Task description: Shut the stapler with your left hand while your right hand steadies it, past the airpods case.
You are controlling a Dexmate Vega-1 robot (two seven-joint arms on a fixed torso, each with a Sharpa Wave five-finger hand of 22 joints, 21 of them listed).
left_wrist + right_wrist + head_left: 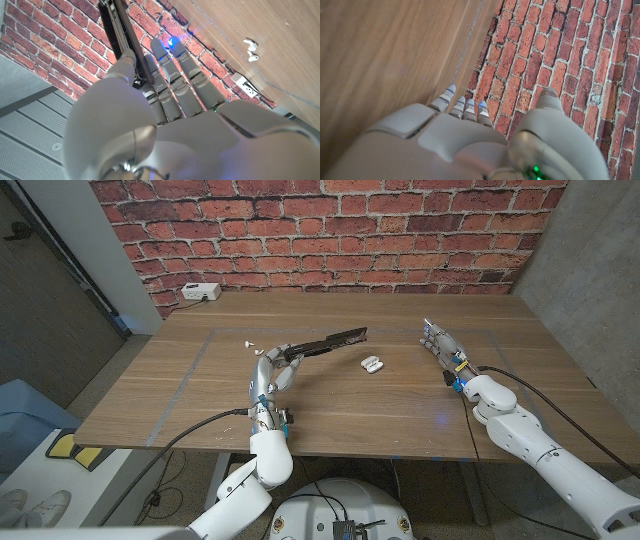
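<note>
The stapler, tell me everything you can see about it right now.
The stapler is long, black and slim, held above the table and stretching from the left hand toward the far right. The left hand grips its near end. The left wrist view shows two dark arms parted by a narrow gap. The airpods case lies apart, nearer the robot.

A red brick wall (pixel 330 235) backs the wooden surface (pixel 400 405), with grey concrete panels (pixel 590 270) flanking and a white power strip (pixel 200 292).

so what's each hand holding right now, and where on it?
Left hand grips the black stapler at its near end, the rest jutting toward the wall. Right hand holds nothing, fingers apart.
</note>
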